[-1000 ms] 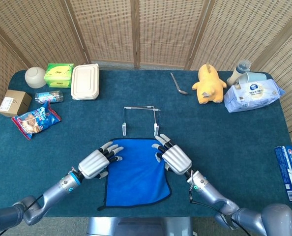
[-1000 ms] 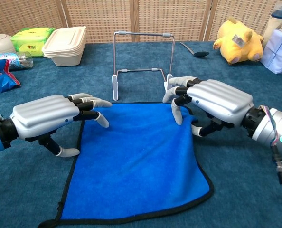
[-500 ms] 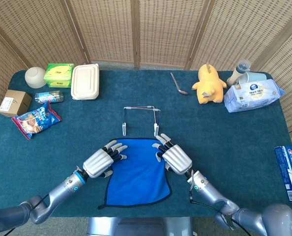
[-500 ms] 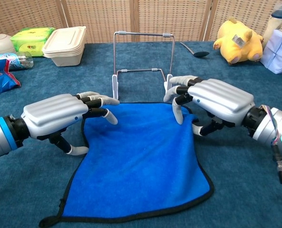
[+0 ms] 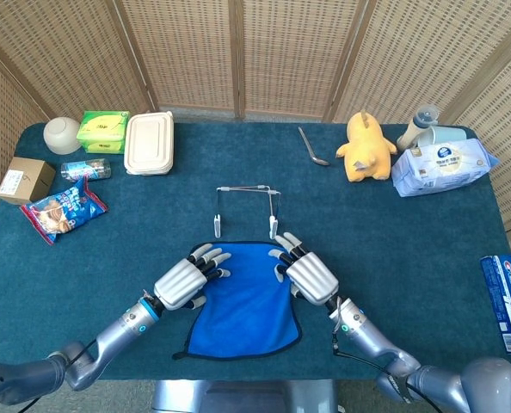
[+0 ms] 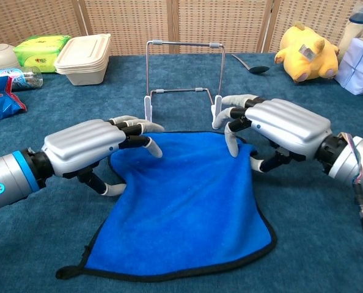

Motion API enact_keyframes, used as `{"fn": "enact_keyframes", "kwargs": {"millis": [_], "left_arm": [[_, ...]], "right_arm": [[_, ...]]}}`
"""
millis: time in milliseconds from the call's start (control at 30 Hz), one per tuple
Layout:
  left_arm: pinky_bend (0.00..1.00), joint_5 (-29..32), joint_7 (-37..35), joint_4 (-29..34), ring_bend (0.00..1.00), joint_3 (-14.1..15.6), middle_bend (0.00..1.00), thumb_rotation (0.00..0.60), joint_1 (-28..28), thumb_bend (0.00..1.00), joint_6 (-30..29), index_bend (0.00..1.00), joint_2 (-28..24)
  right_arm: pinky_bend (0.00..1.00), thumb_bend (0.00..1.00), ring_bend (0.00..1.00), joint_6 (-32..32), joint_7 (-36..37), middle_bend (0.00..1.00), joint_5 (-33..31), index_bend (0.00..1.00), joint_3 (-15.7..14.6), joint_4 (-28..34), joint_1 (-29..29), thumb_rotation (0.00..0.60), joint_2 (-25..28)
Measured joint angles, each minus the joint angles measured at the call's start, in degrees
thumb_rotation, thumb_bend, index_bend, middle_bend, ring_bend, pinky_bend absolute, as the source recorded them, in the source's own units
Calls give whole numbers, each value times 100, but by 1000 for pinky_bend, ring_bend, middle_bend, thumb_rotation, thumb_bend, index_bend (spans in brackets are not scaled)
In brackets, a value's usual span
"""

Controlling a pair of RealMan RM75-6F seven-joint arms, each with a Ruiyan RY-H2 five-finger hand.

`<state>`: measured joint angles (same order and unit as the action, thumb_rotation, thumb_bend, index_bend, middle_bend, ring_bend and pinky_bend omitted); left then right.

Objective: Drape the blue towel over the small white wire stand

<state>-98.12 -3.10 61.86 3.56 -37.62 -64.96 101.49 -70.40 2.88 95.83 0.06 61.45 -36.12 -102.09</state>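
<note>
The blue towel (image 5: 247, 301) (image 6: 187, 207) lies on the table in front of me, and its left side is pulled in and rumpled. My left hand (image 5: 187, 280) (image 6: 87, 146) grips the towel's far left corner, fingers on top and thumb under the edge. My right hand (image 5: 310, 275) (image 6: 285, 125) pinches the far right corner, with its fingers curled down onto the cloth. The small white wire stand (image 5: 247, 206) (image 6: 184, 67) is upright and bare just beyond the towel's far edge, between the two hands.
On the far left are a stack of beige food boxes (image 5: 149, 142), a green pack (image 5: 102, 129), a white bowl (image 5: 62, 133), a snack bag (image 5: 64, 209) and a cardboard box (image 5: 25, 179). A spoon (image 5: 311, 146), a yellow plush (image 5: 366, 146) and a wipes pack (image 5: 443, 165) lie far right.
My left hand has slid right and forward onto the towel's left corner, dragging that edge inward so the cloth narrows and bunches. My right hand has barely shifted.
</note>
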Motion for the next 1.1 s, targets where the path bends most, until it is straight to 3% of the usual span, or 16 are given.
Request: {"fn": "enact_keyframes", "kwargs": {"millis": [233, 433, 767, 1100], "left_arm": [[0, 24, -37, -51, 5, -2, 98, 600, -43, 583, 36, 265, 81], [0, 70, -64, -53, 7, -7, 99, 600, -59, 598, 60, 278, 104], [3, 131, -118, 22, 49, -24, 179, 600, -42, 598, 7, 599, 61], [21, 197, -210, 99, 160, -14, 320, 600, 19, 598, -46, 769, -10]], "right_arm": [[27, 415, 36, -3, 18, 256, -22, 659, 10, 2, 21, 600, 8], [31, 415, 38, -5, 51, 256, -32, 659, 25, -7, 25, 600, 10], [34, 415, 50, 9, 67, 272, -21, 679, 19, -10, 21, 600, 4], [43, 408, 108, -11, 97, 404, 29, 894, 18, -9, -8, 600, -26]]}}
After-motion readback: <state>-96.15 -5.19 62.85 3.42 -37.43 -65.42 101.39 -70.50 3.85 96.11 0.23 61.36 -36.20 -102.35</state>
